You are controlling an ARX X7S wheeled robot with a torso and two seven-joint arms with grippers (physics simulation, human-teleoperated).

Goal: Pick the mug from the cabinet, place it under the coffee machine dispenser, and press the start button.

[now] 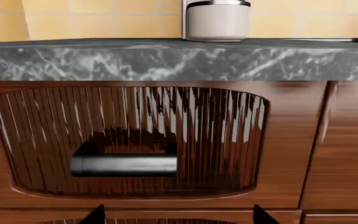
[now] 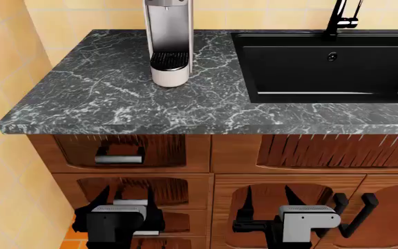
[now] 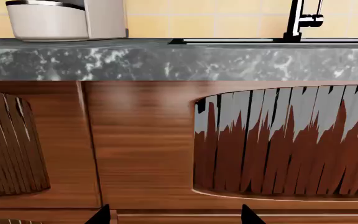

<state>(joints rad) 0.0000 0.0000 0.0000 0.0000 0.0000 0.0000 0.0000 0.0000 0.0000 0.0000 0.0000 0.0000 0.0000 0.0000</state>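
The mug is out of view; every cabinet front is shut. The silver-grey coffee machine [image 2: 169,36] stands on the dark marble counter [image 2: 116,98], with its black round drip tray [image 2: 168,60] bare under the dispenser. Its white base shows in the left wrist view [image 1: 218,21] and the right wrist view [image 3: 48,21]. My left gripper [image 2: 126,199] [image 1: 177,215] is open in front of the left drawers, below a drawer with a silver bar handle [image 1: 124,164]. My right gripper [image 2: 268,199] [image 3: 175,215] is open and faces the wooden cabinet front [image 3: 141,140] under the sink.
A black sink [image 2: 323,62] with a black faucet [image 2: 342,15] is set into the counter's right side. Two black door handles [image 2: 361,207] stick out just right of my right gripper. A tiled wall [image 2: 5,78] closes the left side.
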